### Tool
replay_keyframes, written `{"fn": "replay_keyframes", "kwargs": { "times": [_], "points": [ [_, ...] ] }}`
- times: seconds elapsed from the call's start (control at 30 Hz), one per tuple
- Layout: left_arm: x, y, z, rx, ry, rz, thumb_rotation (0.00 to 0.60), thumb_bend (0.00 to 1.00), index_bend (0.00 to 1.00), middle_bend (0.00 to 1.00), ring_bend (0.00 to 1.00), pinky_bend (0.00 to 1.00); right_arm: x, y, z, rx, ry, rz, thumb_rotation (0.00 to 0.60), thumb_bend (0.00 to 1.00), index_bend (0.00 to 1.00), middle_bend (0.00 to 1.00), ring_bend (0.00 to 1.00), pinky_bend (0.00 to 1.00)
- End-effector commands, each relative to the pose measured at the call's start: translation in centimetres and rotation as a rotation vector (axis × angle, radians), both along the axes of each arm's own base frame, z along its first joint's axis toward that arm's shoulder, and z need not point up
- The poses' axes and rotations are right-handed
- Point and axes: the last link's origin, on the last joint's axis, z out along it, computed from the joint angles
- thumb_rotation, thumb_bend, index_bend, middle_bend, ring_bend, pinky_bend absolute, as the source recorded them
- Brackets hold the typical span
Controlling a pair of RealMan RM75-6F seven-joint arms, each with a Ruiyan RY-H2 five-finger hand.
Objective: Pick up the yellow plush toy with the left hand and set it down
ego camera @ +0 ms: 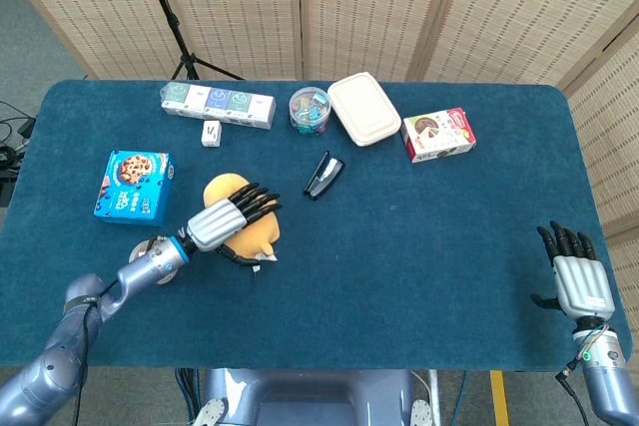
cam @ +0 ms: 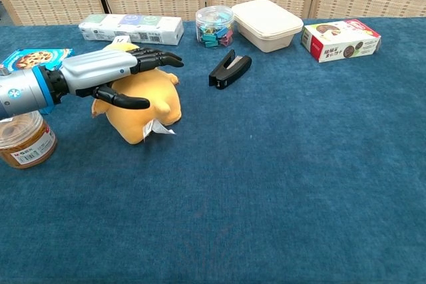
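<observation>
The yellow plush toy sits left of centre on the blue table, tipped up with a white tag at its front. My left hand lies over its top. The fingers stretch out straight past the toy, and the thumb touches its near side. The fingers are not curled around it. My right hand rests by the table's front right edge with fingers apart, holding nothing. It shows only in the head view.
A blue cookie box and a brown jar lie left of the toy. A black stapler lies to its right. Along the back stand a long box, clip jar, white container and red box.
</observation>
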Motion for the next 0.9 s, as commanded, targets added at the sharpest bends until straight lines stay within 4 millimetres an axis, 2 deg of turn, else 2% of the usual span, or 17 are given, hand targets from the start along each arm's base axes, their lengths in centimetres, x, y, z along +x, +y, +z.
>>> {"fn": "replay_keyframes", "kwargs": {
  "times": [0.03,0.3,0.43,0.67,0.77,0.9],
  "points": [
    [0.2,-0.6,-0.1,-0.010,0.001,-0.043,0.000,0.00,0.00,0.00,0.00,0.00,0.0,0.0,0.0,0.000,0.001,0.000,0.600,0.04,0.00,0.00,0.00,0.00],
    [0.7,-1.5,0.0,-0.026,-0.018,-0.098,0.000,0.00,0.00,0.00,0.00,0.00,0.0,0.0,-0.1,0.003,0.003,0.000,0.600,0.04,0.00,0.00,0.00,0.00],
    [0.7,-1.3,0.2,-0.010,-0.010,-0.100,0.000,0.00,0.00,0.00,0.00,0.00,0.0,0.0,-0.1,0.004,0.002,-0.002,0.600,0.04,0.00,0.00,0.00,0.00],
    [-0.6,0.2,0.7,0.041,0.064,-0.025,0.000,0.00,0.00,0.00,0.00,0.00,0.0,0.0,-0.1,0.007,-0.001,-0.002,0.600,0.04,0.00,0.00,0.00,0.00],
    [-2.0,1.9,1.3,0.096,0.124,0.067,0.000,0.00,0.00,0.00,0.00,0.00,0.0,0.0,-0.1,0.009,0.000,-0.003,0.600,0.04,0.00,0.00,0.00,0.00],
    [-2.7,2.9,1.9,0.127,0.153,0.122,0.000,0.00,0.00,0.00,0.00,0.00,0.0,-0.1,-0.2,0.012,0.000,-0.003,0.600,0.04,0.00,0.00,0.00,0.00]
  ]
}}
